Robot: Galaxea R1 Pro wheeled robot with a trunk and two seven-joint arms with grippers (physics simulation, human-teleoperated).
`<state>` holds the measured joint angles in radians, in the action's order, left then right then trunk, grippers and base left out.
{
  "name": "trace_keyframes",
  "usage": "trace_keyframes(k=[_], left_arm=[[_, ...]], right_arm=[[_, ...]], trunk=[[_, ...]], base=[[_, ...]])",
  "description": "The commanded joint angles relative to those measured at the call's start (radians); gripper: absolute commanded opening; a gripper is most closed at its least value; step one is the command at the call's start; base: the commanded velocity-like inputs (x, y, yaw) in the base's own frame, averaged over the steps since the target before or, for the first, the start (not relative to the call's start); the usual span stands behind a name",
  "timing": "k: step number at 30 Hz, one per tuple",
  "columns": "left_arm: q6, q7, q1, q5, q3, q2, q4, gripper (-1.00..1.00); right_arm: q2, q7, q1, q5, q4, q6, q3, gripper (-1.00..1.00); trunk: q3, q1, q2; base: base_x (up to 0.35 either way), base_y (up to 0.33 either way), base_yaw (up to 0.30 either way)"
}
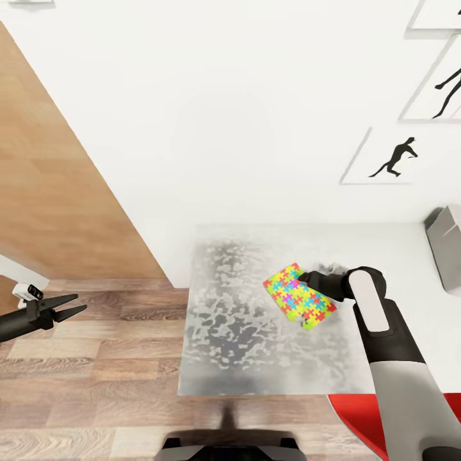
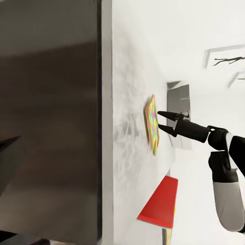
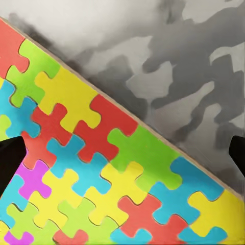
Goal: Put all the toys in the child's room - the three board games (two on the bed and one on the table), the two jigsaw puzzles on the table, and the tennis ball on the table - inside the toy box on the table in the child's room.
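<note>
lying flat on the mottled grey part of the table (image 1: 243, 358), the jigsaw puzzle (image 1: 299, 296) sits just under the right gripper (image 1: 306, 280), whose fingers are spread apart above it without grasping. the left gripper (image 1: 69, 306) hangs released over the wood floor (image 1: 96, 384), well apart. a toy box (image 1: 448, 246) stands at the table's far right edge.

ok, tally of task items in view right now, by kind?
Jigsaw puzzle box: 1, on the table at the right hand
Toy box: 1, partly cut off at the head view's right edge
Board games: 0
Tennis ball: 0
Total: 2
</note>
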<state>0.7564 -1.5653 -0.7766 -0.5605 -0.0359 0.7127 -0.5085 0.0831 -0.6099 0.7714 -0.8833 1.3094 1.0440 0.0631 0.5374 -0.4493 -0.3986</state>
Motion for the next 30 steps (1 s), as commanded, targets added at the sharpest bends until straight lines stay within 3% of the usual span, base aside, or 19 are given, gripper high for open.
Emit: trace_keyframes(k=[1,14,30], left_arm=[[0.011,-0.004,-0.001,-0.003,-0.003,0.001,0.001,1.00],[0.011,-0.004,-0.001,-0.003,-0.004,0.001,0.001,1.00],[0.011,-0.004,-0.001,-0.003,-0.003,0.001,0.001,1.00]], right_arm=[[0.000,-0.010,0.000,-0.023,-0.044,0.003,0.000,1.00],[-0.001,-0.010,-0.001,-0.023,-0.044,0.003,-0.003,1.00],[-0.003,-0.011,-0.001,-0.023,-0.045,0.003,-0.007,1.00]], trunk=[[0.002,-0.001,-0.001],[0.002,-0.001,-0.001],[0.002,-0.001,-0.001]], base=[[-0.015,0.162,0.000],[-0.014,0.196,0.000],[-0.167,0.208,0.000]])
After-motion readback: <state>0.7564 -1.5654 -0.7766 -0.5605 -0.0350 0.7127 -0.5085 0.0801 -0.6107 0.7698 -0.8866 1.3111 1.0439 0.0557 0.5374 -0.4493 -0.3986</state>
